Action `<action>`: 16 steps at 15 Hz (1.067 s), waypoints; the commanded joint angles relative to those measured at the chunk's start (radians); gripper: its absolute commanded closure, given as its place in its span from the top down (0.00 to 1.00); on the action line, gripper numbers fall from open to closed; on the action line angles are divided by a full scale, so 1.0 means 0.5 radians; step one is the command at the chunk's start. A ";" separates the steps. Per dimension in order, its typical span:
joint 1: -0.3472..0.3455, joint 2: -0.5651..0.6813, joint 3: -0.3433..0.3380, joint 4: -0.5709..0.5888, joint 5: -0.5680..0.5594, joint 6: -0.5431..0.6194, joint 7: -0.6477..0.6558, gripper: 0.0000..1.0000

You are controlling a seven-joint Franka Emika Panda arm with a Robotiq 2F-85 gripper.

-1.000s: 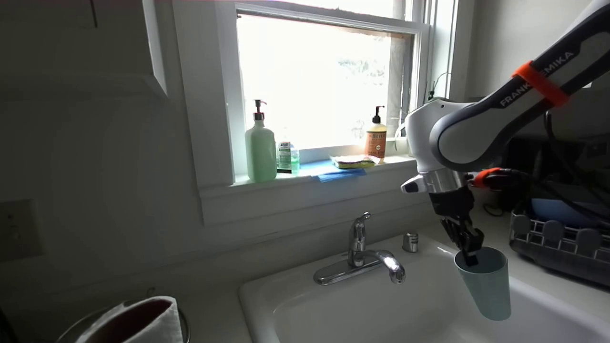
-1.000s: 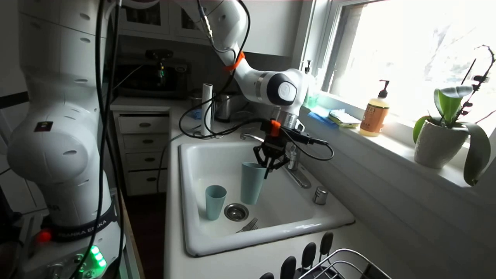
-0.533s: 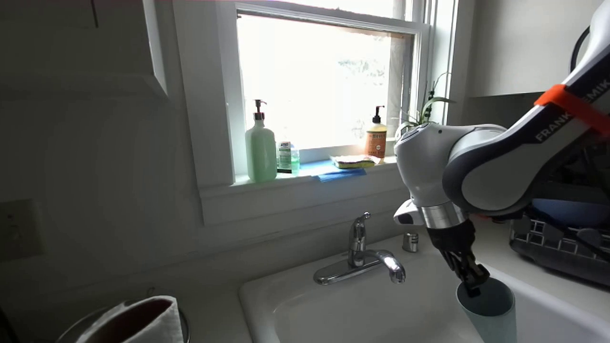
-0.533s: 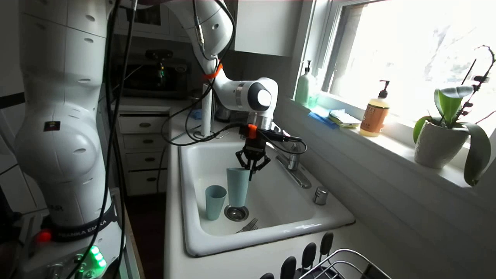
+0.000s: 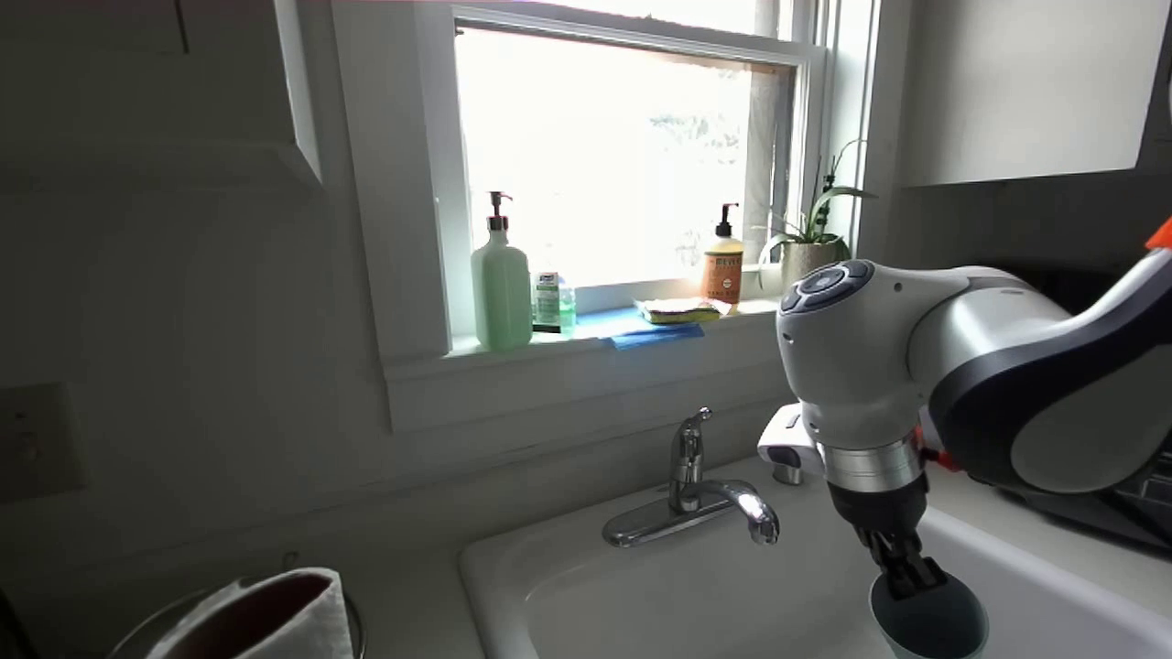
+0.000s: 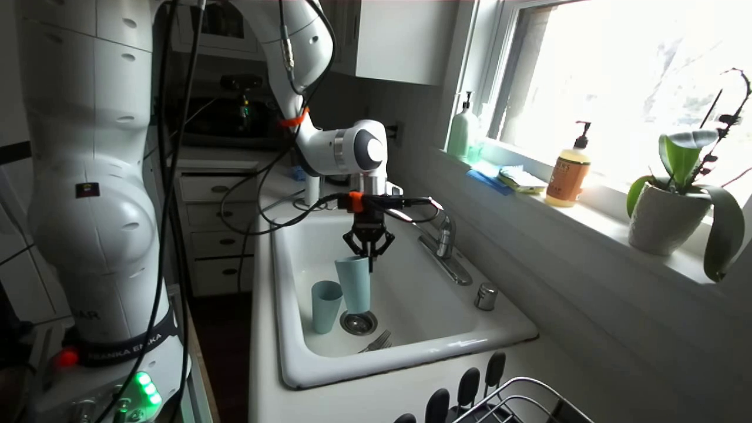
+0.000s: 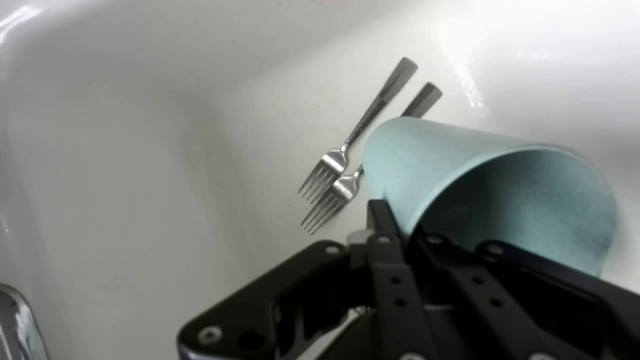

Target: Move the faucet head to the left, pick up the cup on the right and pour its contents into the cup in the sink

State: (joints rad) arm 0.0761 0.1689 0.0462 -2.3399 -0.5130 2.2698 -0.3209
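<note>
Over the sink (image 6: pixel 411 354), the raised cup (image 6: pixel 354 288), its wall pinched in the hand (image 6: pixel 371 262), is being held right of the standing cup (image 6: pixel 325 310) in an exterior view. Pouring is seemingly being prepared; centring above that cup, then tilting, is being called for.

Faucet (image 5: pixel 687 485) glossy metal; sink (image 6: pixel 411 358) glossy; cups (image 6: pixel 355 288) smooth, matt.

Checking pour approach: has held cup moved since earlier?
Yes: in an exterior view, the held cup shifted left relative to the drain, nearer the sink cup.
</note>
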 commanded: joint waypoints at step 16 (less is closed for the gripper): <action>0.137 -0.203 0.099 -0.329 -0.944 0.115 1.469 0.01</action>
State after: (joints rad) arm 0.1287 0.0879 0.0865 -2.4844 -0.9026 2.3418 0.3153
